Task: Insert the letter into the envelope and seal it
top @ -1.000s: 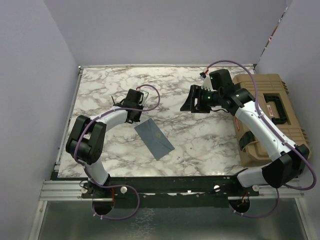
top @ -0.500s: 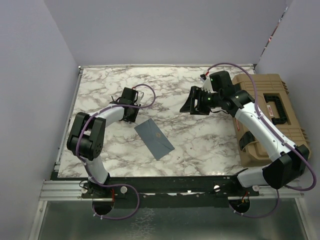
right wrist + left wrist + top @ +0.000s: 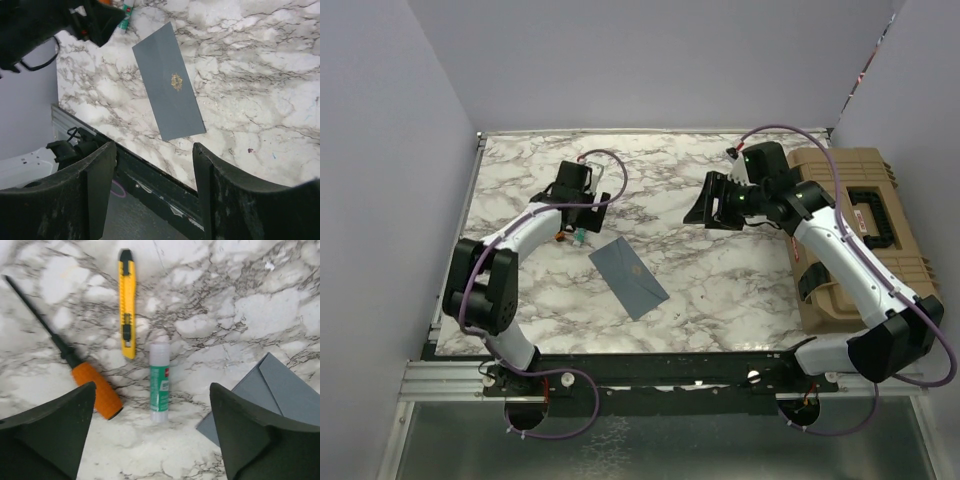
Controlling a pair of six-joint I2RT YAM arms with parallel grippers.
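Overhead and wrist views of two robot arms at a marble table (image 3: 740,290). Over the last second the left gripper (image 3: 152,390) has drawn back from the envelope (image 3: 628,277), moving up and left across the table. Its fingers are spread wide with nothing between them. It now hangs over a glue stick (image 3: 159,382), which lies to the right of a yellow knife (image 3: 127,305) and an orange-handled screwdriver (image 3: 95,390), just beside the envelope's corner. The right gripper (image 3: 155,147) has hardly moved. It hovers well right of the envelope, fingers also spread and empty. The grey-blue envelope lies flat near the table's front middle, unmoved, a small gold mark facing up. The letter shows in no view, so it may already be inside. The left arm's shift up and away from the glue suggests sealing is the step in hand
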